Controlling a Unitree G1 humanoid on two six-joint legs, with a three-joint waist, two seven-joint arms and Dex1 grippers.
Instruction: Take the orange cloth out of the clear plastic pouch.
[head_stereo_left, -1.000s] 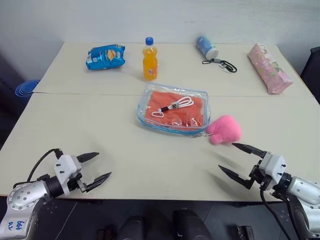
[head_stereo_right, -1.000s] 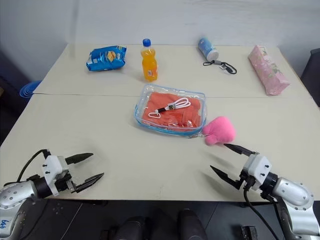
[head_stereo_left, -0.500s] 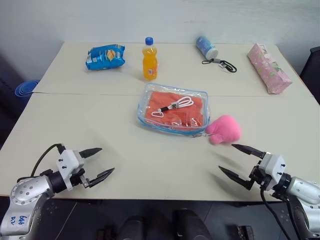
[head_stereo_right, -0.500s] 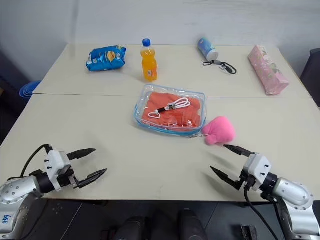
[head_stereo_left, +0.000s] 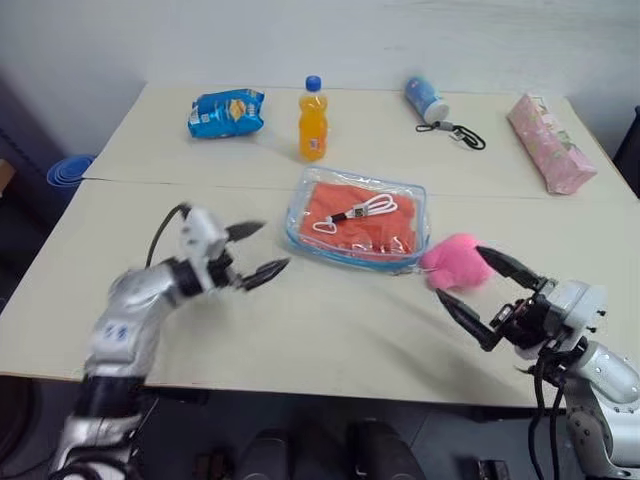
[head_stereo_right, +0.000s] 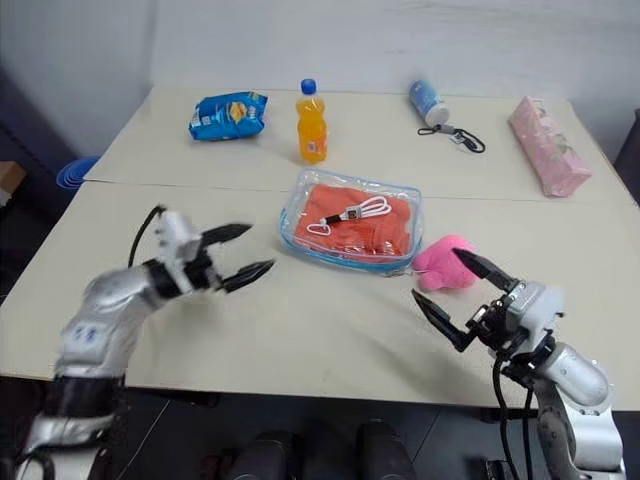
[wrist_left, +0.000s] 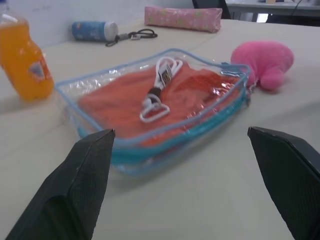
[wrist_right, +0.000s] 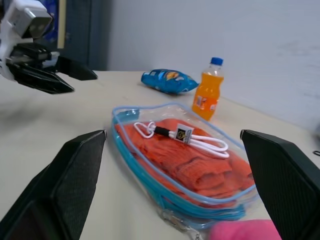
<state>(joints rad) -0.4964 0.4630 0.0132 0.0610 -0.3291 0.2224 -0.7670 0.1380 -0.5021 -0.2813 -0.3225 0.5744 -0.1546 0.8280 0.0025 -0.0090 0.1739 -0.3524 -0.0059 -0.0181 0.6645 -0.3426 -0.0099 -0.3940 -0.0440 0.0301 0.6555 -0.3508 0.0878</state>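
So nothing extracted yet: orange cloth (head_stereo_left: 355, 215) inside clear plastic pouch (head_stereo_left: 302, 226), left gripper (head_stereo_left: 256, 252) and right gripper (head_stereo_left: 482, 292) flanking pouch, both open, empty

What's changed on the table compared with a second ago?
The left hand has swung up from the near edge toward the clear plastic pouch, open and holding nothing. The right hand has lifted a little beside the pink plush toy, also open. The orange cloth stays inside the pouch with the white cable on top; bottle and snack bag are unmoved.
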